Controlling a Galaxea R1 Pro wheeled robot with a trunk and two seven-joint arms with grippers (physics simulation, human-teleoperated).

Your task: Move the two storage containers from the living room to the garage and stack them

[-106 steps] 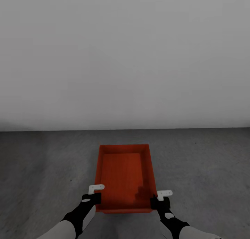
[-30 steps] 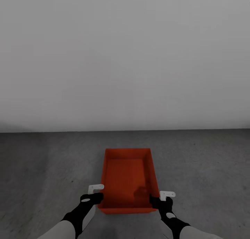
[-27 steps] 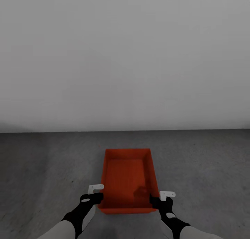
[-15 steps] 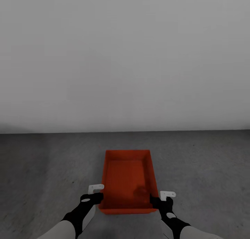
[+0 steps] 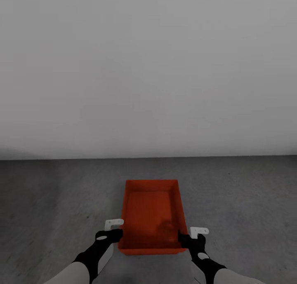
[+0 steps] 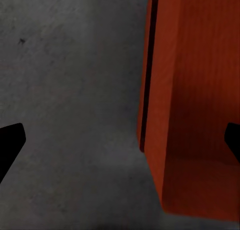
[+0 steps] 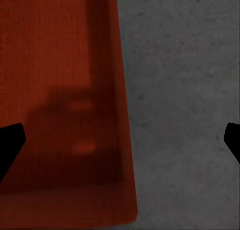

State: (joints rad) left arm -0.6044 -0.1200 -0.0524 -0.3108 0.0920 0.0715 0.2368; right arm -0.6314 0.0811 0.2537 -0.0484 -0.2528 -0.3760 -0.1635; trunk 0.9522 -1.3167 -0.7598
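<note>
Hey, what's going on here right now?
A two-armed robot stands over an orange-red storage container set on a dark grey concrete floor, near a plain pale wall. The left claw is at the bin's near left corner and the right claw at its near right corner. Both wrist views show each claw's fingers spread wide, straddling a side wall without clamping it. A single container is in view.

Black wrists with grey oval marks, white forearms, white screwed brackets, black fingers [image 6: 10, 142]
</note>
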